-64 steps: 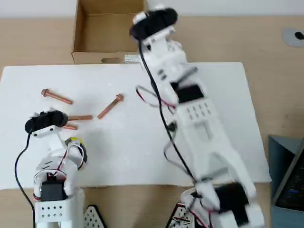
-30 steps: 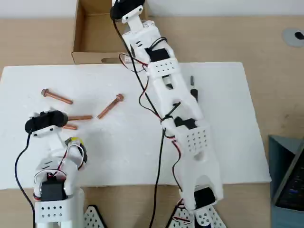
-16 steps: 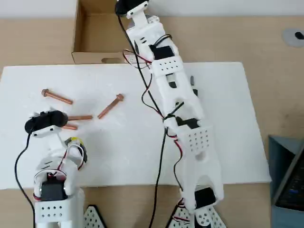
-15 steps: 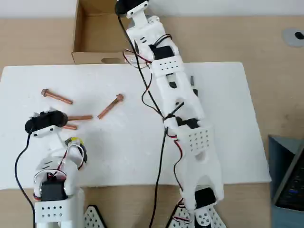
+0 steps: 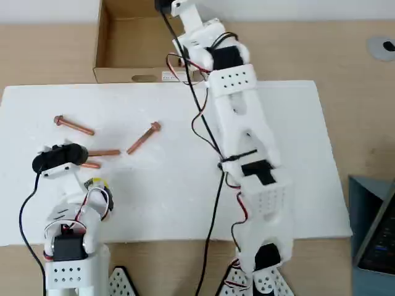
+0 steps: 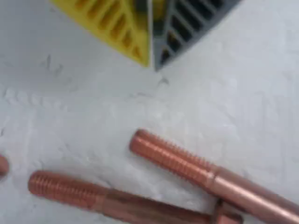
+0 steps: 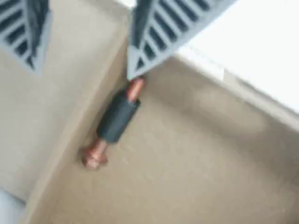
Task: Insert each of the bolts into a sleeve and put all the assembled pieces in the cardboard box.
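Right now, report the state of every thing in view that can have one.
cardboard box: open-topped, one assembled piece inside.
assembled piece: bolt seated through a black sleeve, lying flat against the box wall, not gripped.
loose bolts: bare, no sleeve, lying flat on the white mat.
left gripper: shut, empty, just above the mat near two bolts.
right gripper: open, empty, over the box.
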Robot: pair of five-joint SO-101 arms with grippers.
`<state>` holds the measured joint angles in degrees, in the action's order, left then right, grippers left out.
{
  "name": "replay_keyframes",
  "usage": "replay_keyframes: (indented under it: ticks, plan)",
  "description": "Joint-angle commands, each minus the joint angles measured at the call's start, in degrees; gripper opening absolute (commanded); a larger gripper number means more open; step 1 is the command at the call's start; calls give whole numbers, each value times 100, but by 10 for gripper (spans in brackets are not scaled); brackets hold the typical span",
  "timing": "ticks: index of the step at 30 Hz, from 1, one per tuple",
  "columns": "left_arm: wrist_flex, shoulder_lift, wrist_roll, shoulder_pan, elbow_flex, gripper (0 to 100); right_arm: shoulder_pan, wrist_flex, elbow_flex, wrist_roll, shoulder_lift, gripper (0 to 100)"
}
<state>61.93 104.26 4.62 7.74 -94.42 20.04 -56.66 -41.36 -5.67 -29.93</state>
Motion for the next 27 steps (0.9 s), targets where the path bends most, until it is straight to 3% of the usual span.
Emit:
replay_keyframes:
  ticks: [1,17,27]
  plan:
    - [-26,31,-9,62,44,2,-119,-598,-312,-18,734,141]
    - [-26,31,-9,62,44,2,-453,-4123,-286,-18,910,142]
    - [-26,31,-9,62,44,2,-620,-4519,734,-53,901,142]
